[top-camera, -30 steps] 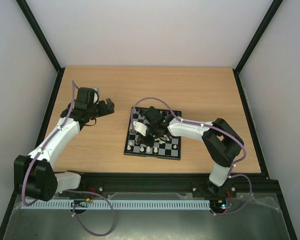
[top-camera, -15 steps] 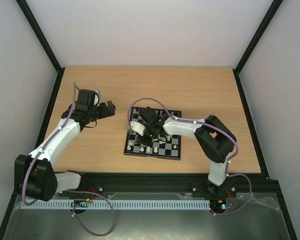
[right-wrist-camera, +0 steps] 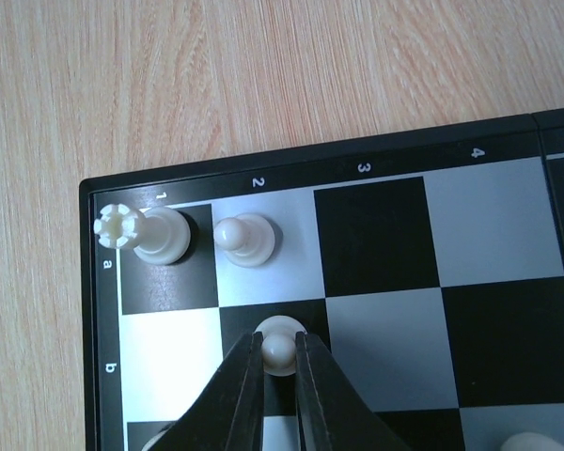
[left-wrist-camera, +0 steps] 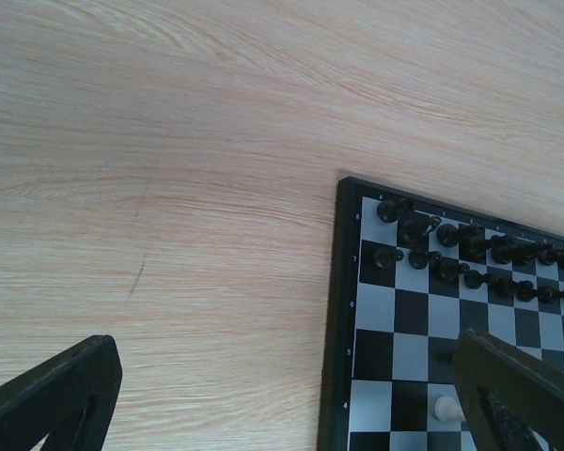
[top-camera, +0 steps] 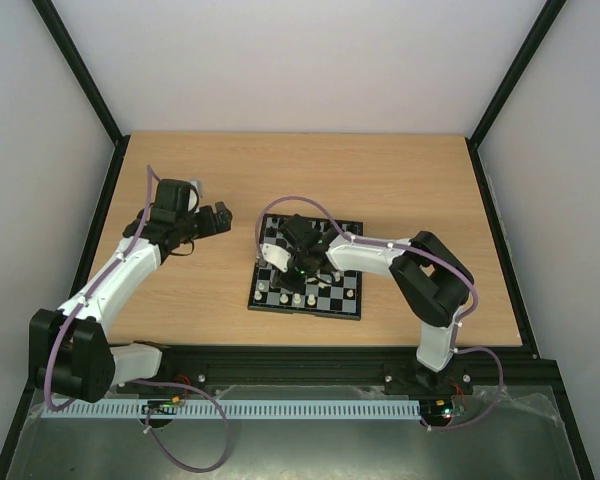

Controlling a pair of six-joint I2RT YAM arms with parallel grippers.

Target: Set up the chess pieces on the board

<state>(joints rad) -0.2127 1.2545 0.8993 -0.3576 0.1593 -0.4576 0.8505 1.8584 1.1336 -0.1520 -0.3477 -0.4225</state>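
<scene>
Chess pieces (left-wrist-camera: 451,249) are partly set out on the board (top-camera: 340,300), which lies on the bench (top-camera: 380,180) close to its near edge, about midway between the left and right edges.

**Change over the last second**
- The right arm has swung toward the bench's left edge, and its hand has shifted only slightly left, staying over the board's left side.
- Over the last half second the arm shows no visible movement.
- The left arm has stayed where it was.

**Meaning for the task**
- The travel part of this placement appears complete. Letting go is probably the next step.

**Right hand** (right-wrist-camera: 278,343)
- It is closed on a white pawn (right-wrist-camera: 279,352), with a finger against each side of the pawn's head.
- The pawn is upright on the dark square at row b, column 2. Whether its base is fully seated cannot be confirmed.
- A white rook (right-wrist-camera: 150,233) stands on the corner square and a second pawn (right-wrist-camera: 244,240) on the square beside it. Both are clear of the fingers.

**Left hand** (left-wrist-camera: 287,395)
- It is fully released and grasps nothing.
- It hangs over bare bench just beyond the board's left rim, by the corner where the black pieces stand in two rows.
</scene>
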